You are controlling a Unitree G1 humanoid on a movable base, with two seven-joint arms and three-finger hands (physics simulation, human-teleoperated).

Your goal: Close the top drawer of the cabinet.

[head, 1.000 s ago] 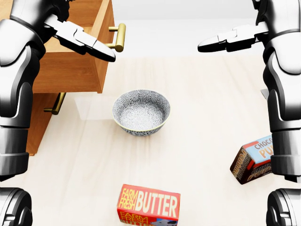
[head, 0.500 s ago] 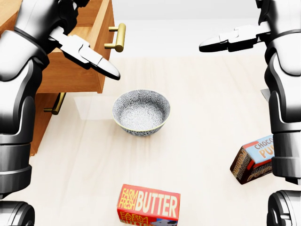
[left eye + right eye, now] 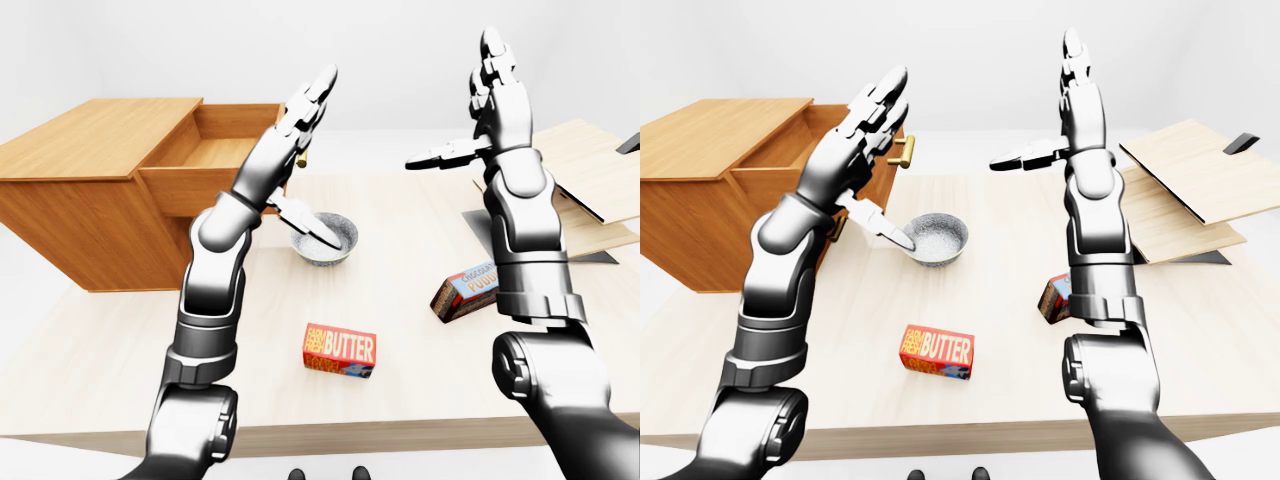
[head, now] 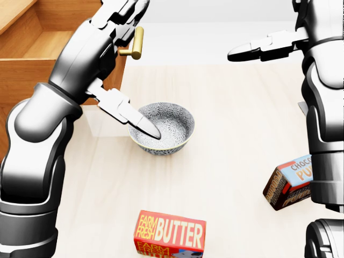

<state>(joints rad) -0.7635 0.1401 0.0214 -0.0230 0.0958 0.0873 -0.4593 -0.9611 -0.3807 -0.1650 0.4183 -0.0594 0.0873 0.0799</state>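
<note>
The wooden cabinet (image 3: 80, 200) stands at the left of the table. Its top drawer (image 3: 215, 150) is pulled out, and the brass handle (image 4: 137, 43) on its face shows in the head view. My left hand (image 3: 285, 140) is open and raised, fingers pointing up just in front of the drawer face, near the handle. Whether it touches the face I cannot tell. Its thumb (image 4: 134, 115) reaches down over the bowl. My right hand (image 3: 470, 120) is open too, held high at the right, far from the cabinet.
A patterned bowl (image 4: 174, 126) sits on the pale table (image 4: 231, 107) just below the drawer. A butter box (image 4: 169, 234) lies near the bottom edge and a chocolate pudding box (image 4: 287, 180) at the right. Wooden boards (image 3: 1185, 180) lie at the far right.
My left arm has swung down and to the right in the head view, so the fingers now stand upright by the handle and the thumb hangs over the bowl. The right hand has barely moved.
</note>
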